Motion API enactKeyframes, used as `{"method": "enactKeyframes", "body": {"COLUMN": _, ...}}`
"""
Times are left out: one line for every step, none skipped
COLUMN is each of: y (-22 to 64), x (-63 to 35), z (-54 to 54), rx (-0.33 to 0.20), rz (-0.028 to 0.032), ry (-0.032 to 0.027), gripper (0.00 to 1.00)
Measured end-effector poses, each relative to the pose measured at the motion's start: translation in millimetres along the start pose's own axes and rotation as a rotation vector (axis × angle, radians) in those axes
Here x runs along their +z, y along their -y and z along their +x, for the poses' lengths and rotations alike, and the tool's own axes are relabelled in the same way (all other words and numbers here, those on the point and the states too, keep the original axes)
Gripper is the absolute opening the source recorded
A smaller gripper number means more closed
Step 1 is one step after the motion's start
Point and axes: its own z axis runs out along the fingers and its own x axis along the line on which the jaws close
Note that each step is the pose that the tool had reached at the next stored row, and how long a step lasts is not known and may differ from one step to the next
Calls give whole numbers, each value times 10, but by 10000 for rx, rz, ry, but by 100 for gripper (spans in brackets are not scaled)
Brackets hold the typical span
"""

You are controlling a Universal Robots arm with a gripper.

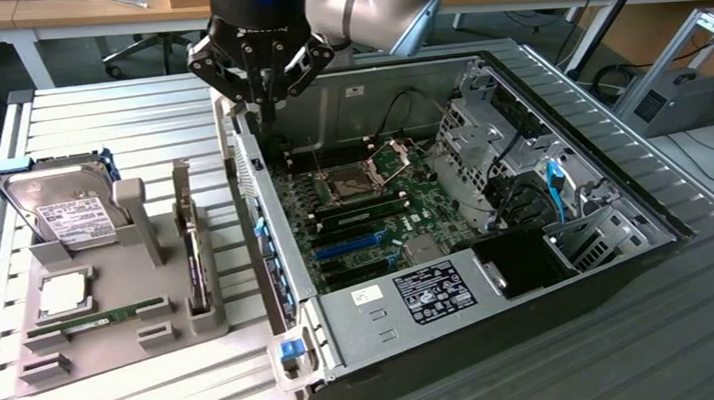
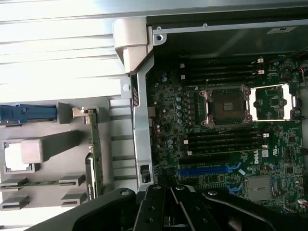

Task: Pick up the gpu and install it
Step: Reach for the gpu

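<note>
Hovering over the rear rim of an open computer case (image 1: pixel 364 97), the fingers (image 1: pixel 260 97) are clenched together and grasp nothing.
The arm is cut off at the exterior view's upper edge. The lettering on the black body above the fingers is too small to read, and so is the white label on the 1 hard drive (image 1: pixel 71 210). The graphics card (image 1: pixel 188 245) stands on edge in a grey holder (image 1: pixel 106 300) on the table (image 1: pixel 120 112), so its face is hidden. It sits between the hard drive and the case wall, to the exterior view's left of the case and well apart from the fingers.
</note>
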Motion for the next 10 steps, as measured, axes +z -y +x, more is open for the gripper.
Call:
{"method": "enactKeyframes", "body": {"y": 1, "x": -1, "z": 13, "rx": 0, "rz": 0, "ry": 0, "gripper": 11}}
{"method": "enactKeyframes", "body": {"y": 2, "x": -1, "z": 29, "rx": 0, "rz": 0, "ry": 0, "gripper": 11}}
{"method": "enactKeyframes", "body": {"y": 3, "x": -1, "z": 43, "rx": -1, "rz": 0, "ry": 0, "gripper": 11}}
{"method": "enactKeyframes", "body": {"y": 5, "x": -2, "z": 61, "rx": 0, "rz": 0, "ry": 0, "gripper": 11}}
{"method": "enactKeyframes", "body": {"y": 6, "x": -2, "z": 79, "rx": 0, "rz": 0, "ry": 0, "gripper": 11}}
{"method": "enactKeyframes", "body": {"y": 7, "x": -3, "z": 98, "rx": 0, "rz": 0, "ry": 0, "gripper": 11}}
{"method": "enactKeyframes", "body": {"y": 9, "x": -3, "z": 116, "rx": 1, "rz": 0, "ry": 0, "gripper": 11}}
{"method": "enactKeyframes", "body": {"y": 10, "x": -4, "z": 140, "rx": 0, "rz": 0, "ry": 0, "gripper": 11}}
{"method": "enactKeyframes", "body": {"y": 12, "x": -5, "z": 160, "rx": 0, "rz": 1, "ry": 0, "gripper": 11}}
{"method": "enactKeyframes", "body": {"y": 14, "x": -6, "z": 192, "rx": -1, "rz": 1, "ry": -1, "gripper": 11}}
